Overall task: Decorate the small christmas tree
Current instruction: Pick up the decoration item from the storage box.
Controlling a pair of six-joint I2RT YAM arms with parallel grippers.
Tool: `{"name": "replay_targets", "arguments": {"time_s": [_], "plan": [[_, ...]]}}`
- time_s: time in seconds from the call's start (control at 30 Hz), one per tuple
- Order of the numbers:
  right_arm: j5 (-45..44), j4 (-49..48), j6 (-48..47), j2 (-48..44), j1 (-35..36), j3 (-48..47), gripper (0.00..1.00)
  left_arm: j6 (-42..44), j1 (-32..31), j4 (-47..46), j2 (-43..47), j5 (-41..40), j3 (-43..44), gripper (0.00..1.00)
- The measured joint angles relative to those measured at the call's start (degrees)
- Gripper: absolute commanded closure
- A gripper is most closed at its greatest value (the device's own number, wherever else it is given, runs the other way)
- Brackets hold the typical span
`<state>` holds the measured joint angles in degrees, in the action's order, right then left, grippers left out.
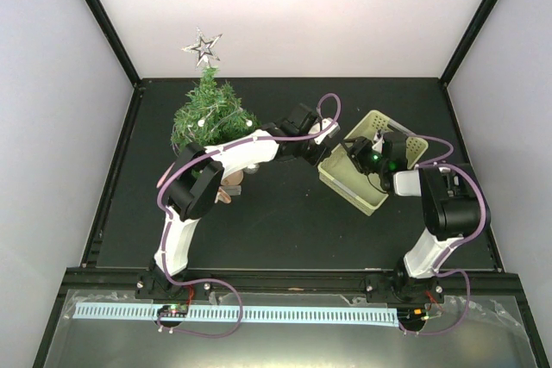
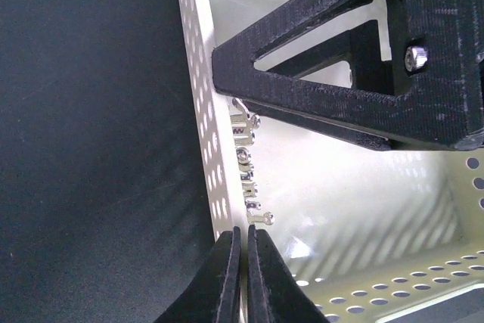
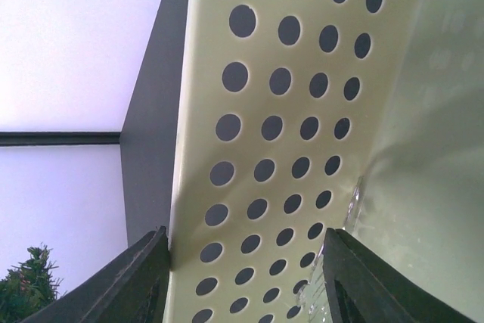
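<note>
The small christmas tree (image 1: 207, 114) stands at the back left of the black mat, topped by a silver star (image 1: 203, 46) and dotted with small white beads; some of its branches also show in the right wrist view (image 3: 26, 285). My left gripper (image 1: 326, 137) (image 2: 243, 231) is shut, right over the left wall of a pale yellow perforated basket (image 1: 366, 200) (image 2: 198, 111). A clear snowflake-like ornament (image 2: 246, 156) leans against that wall inside, ending just beyond my left fingertips. My right gripper (image 1: 355, 154) (image 3: 243, 234) is open and reaches toward that wall from inside the basket.
A black finger of the right gripper (image 2: 318, 104) reaches across the basket close above the left one. A small brown object (image 1: 226, 189) lies by the left arm's elbow near the tree's foot. White walls and black posts enclose the mat.
</note>
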<state>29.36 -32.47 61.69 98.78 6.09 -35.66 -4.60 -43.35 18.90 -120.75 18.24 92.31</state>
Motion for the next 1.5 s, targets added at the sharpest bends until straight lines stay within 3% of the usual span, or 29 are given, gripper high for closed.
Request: {"name": "replay_targets", "arguments": {"time_s": [0.43, 0.9, 1.17, 1.5], "plan": [[-2.12, 2.89, 0.42, -2.21, 0.28, 0.20, 0.54, -0.11, -0.22, -0.42, 0.02, 0.02, -0.22, 0.97], [-4.07, 4.48, 2.60, -1.95, 0.22, 5.53, 0.51, -0.13, -0.24, -0.39, 0.04, -0.07, -0.24, 0.97], [-8.22, 17.62, -5.05, -6.78, 0.22, 0.87, 0.49, -0.20, -0.26, -0.42, 0.04, -0.11, -0.24, 0.98], [-6.34, 25.11, -8.76, -6.58, 0.22, -0.26, 0.51, -0.70, -0.28, -0.79, 0.44, 0.02, -0.90, 0.98]]}}
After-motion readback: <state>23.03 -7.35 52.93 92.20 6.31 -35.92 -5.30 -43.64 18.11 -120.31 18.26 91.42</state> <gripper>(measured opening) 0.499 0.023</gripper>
